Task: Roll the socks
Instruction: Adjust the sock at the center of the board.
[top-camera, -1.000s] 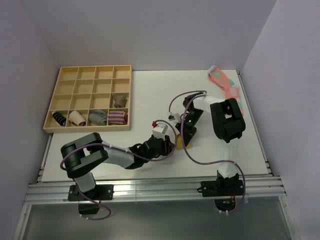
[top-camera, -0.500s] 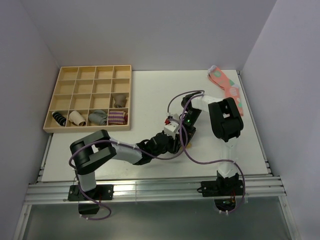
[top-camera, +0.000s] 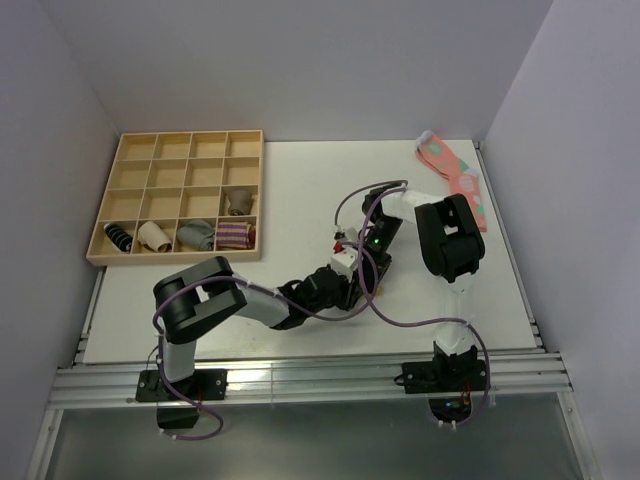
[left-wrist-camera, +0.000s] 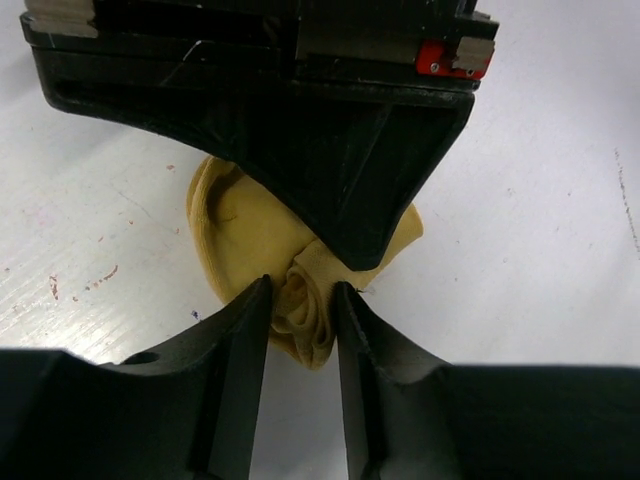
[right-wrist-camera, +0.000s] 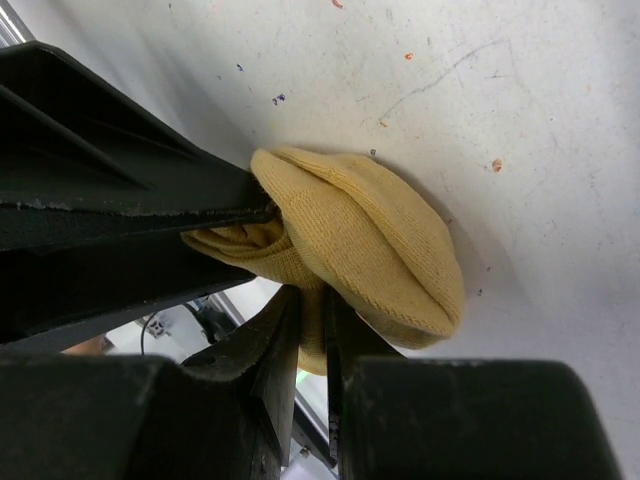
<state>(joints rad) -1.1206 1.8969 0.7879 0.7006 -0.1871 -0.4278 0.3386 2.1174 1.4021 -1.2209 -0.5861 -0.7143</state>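
The mustard-yellow socks (left-wrist-camera: 250, 235) lie bunched on the white table. A rolled-up fold of them sits between the fingers of my left gripper (left-wrist-camera: 302, 300), which is still closing on it and does not yet grip it. My right gripper (right-wrist-camera: 312, 330) is shut on a thin flap of the same socks (right-wrist-camera: 380, 240) from the opposite side; its black body fills the top of the left wrist view. In the top view the left gripper (top-camera: 352, 272) and the right gripper (top-camera: 372, 262) meet near the table's middle, and the socks are almost wholly hidden under them.
A wooden compartment tray (top-camera: 120, 200) stands at the back left, with several rolled socks in its front rows. Pink spotted socks (top-camera: 455, 175) lie at the back right corner. Walls close in the table on three sides.
My left arm has swung to the right, bringing its gripper up against the right gripper, and its jaws have narrowed slightly on the rolled fold. The right arm has barely moved.
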